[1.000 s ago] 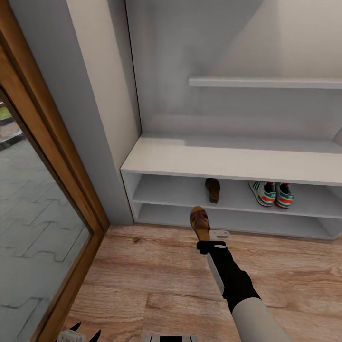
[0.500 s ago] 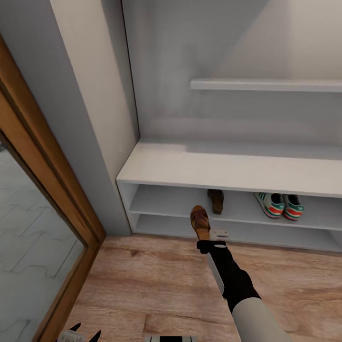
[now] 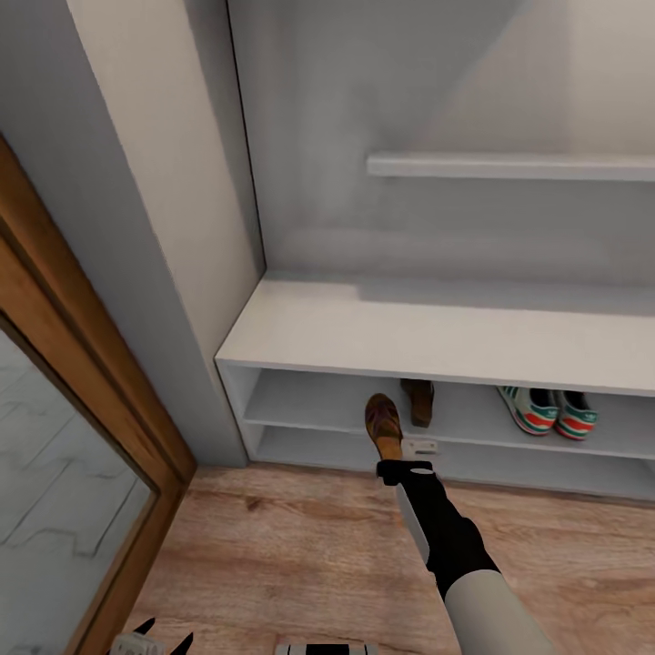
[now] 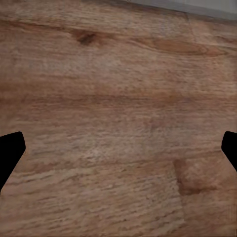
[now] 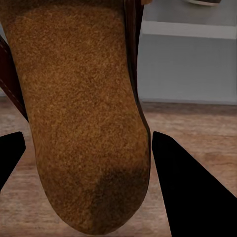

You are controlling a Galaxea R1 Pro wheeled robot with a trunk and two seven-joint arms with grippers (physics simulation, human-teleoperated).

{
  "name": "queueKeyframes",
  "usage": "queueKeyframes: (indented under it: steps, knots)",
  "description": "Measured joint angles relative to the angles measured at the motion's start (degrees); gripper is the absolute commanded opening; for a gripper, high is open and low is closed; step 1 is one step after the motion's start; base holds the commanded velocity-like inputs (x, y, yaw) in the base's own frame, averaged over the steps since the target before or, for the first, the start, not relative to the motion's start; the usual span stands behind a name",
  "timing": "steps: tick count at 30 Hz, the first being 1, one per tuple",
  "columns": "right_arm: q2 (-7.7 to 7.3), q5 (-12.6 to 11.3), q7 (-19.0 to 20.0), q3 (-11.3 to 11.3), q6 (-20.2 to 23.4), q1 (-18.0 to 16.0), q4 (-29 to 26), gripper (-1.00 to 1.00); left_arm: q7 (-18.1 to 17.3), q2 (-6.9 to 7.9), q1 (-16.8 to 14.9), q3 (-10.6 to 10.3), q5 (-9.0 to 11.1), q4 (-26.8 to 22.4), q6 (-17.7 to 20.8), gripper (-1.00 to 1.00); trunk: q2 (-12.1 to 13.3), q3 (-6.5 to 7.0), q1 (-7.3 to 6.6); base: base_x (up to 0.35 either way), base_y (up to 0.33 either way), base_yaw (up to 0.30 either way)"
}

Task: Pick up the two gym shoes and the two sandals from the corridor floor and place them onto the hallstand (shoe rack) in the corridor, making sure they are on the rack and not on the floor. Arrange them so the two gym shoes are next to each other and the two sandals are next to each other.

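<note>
Brown sandal (image 3: 383, 424), light, flat and fairly stiff by the look, sits pinched at its heel in the right gripper (image 3: 400, 452), centre frame; left gripper (image 4: 118, 148) spread, empty.

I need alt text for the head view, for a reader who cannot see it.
The right gripper holds a brown sandal in front of a pale-grey shoe rack. On the rack's upper shelf sit another sandal and two sneakers.

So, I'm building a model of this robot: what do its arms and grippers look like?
The right arm has a pale grey forearm sleeve, then a glossy black wrist section with a white side panel. The right gripper has a white body; its fingers show black. The left gripper ends in pointed black fingertips.
</note>
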Motion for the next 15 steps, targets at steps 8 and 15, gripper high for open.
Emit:
queueKeyframes:
  steps: [8, 15]
  knots:
    - [0.00, 0.0, 0.0, 0.0, 0.0, 0.0, 0.0, -1.00, 0.0, 0.08, 0.0, 0.0, 0.0, 0.0, 0.0, 1.00, 0.0, 0.00, 0.01, 0.205, 0.000, 0.000]
    - [0.00, 0.0, 0.0, 0.0, 0.1, 0.0, 0.0, -1.00, 0.0, 0.09, 0.0, 0.0, 0.0, 0.0, 0.0, 1.00, 0.0, 0.00, 0.02, 0.014, 0.000, 0.000]
